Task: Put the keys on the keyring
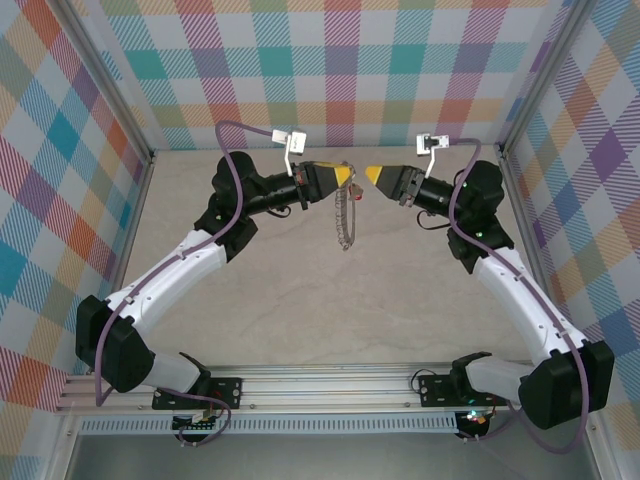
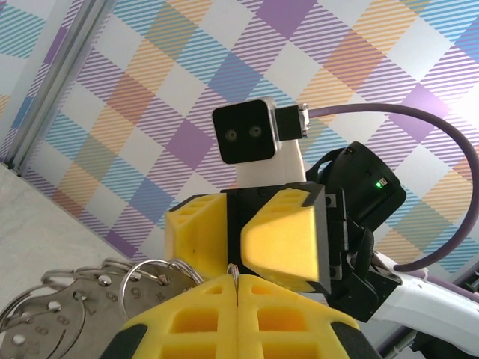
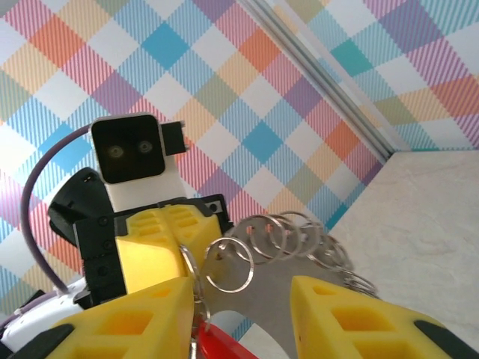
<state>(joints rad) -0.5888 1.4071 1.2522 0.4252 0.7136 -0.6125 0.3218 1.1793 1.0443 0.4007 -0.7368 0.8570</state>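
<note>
Your left hand (image 2: 236, 293) is clamped on the keyring (image 1: 345, 215), which dangles above the tabletop (image 1: 300, 300) between both arms. Your right hand (image 3: 241, 293), fingers apart, is still short of the loops, with the red key tag (image 3: 224, 340) just inside one finger. Whether it is threaded on I cannot tell, so count that step as left.

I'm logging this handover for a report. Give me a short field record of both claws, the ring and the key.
left claw: shut on the keyring, which hangs below it
right claw: open, facing the left claw
keys: red tag low between the right claw's fingers, not clamped
key on ring: cannot tell
</note>
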